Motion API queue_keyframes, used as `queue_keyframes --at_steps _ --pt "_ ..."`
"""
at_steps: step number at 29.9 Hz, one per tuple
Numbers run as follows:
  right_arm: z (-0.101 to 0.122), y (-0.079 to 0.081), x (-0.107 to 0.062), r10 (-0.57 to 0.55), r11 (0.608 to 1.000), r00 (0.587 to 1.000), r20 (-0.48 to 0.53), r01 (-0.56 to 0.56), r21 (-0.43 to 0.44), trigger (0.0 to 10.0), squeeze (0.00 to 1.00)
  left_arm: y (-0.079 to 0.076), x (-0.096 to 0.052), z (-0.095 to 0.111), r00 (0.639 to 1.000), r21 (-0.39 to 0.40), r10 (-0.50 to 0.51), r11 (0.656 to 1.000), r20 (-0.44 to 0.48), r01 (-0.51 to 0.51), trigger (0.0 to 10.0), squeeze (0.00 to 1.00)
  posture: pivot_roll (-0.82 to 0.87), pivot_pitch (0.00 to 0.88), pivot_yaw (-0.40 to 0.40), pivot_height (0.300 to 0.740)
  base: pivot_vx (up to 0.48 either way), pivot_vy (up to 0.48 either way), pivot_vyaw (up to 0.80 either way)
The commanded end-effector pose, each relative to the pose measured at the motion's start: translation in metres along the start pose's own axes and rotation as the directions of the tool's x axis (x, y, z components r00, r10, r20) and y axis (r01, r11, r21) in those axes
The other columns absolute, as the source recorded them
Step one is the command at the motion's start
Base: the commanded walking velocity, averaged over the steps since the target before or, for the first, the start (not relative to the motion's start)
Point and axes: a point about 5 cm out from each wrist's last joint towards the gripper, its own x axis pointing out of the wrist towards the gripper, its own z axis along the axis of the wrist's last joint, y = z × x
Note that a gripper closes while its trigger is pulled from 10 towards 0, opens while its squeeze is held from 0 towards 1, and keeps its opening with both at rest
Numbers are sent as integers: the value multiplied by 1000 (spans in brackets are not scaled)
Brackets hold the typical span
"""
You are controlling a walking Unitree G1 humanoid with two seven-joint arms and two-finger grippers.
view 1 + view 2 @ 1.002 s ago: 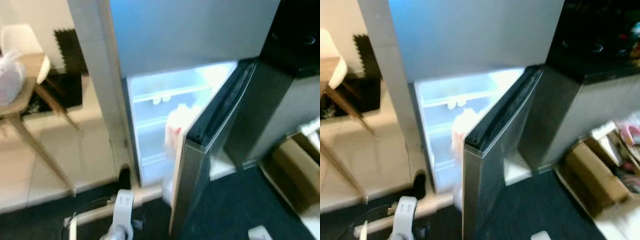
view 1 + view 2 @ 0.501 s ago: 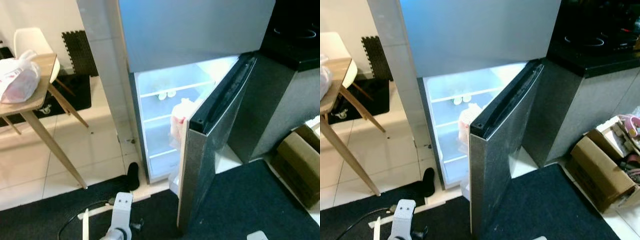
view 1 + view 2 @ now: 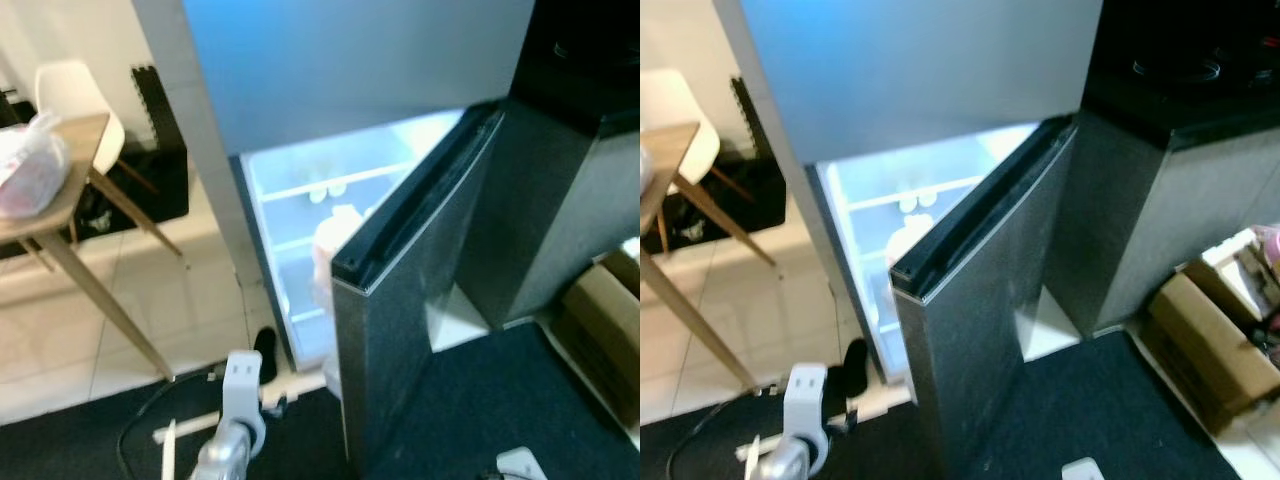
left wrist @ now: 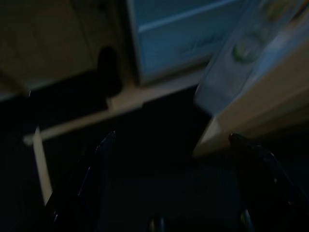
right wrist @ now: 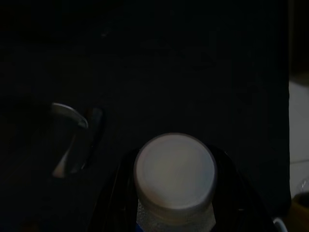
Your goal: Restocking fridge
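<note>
The fridge stands ahead with its lower door swung open toward me and the inside lit. Two small round items sit on an upper shelf, and a pale bag shows behind the door's edge. My left arm hangs low in front of the fridge; its gripper is open over the dark mat, nothing between its fingers. In the right wrist view a bottle with a white cap stands between the black fingers of my right gripper, which is shut on it.
A wooden table with a plastic bag and a white chair stand at the left. A black shoe lies by the fridge base. A dark counter and a cardboard box are on the right.
The whole view has shifted and blurred, so the camera has moved; the fridge door now looms closer. The door stays open and both grippers keep their states.
</note>
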Motion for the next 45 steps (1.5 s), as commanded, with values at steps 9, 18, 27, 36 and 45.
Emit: queue_keyframes --at_steps 9,18,27,36,45 --pt "-4 3 -1 3 1000 1000 1 -3 24 10000 0 -6 16 65 971 -1 -82 996 226 85 10000 0 -125 75 54 726 0 0 0" --pt "-10 3 -2 -7 999 1000 -12 7 45 10000 0 -45 19 86 858 172 -484 873 174 457 10000 0 -143 81 81 726 0 0 0" --pt "-31 12 -6 2 998 998 -65 2 63 10000 0 -75 0 74 518 196 -855 505 -18 841 10000 0 -149 87 94 726 0 0 0" --pt "-17 14 -2 14 998 997 -79 -9 60 10000 0 -139 -27 79 158 130 -987 152 -36 980 10000 0 -147 91 95 726 0 0 0" --pt "-14 14 -1 18 998 997 -80 -13 54 10000 0 -140 -26 88 208 99 -975 216 80 971 10000 0 -145 91 94 726 0 0 0"
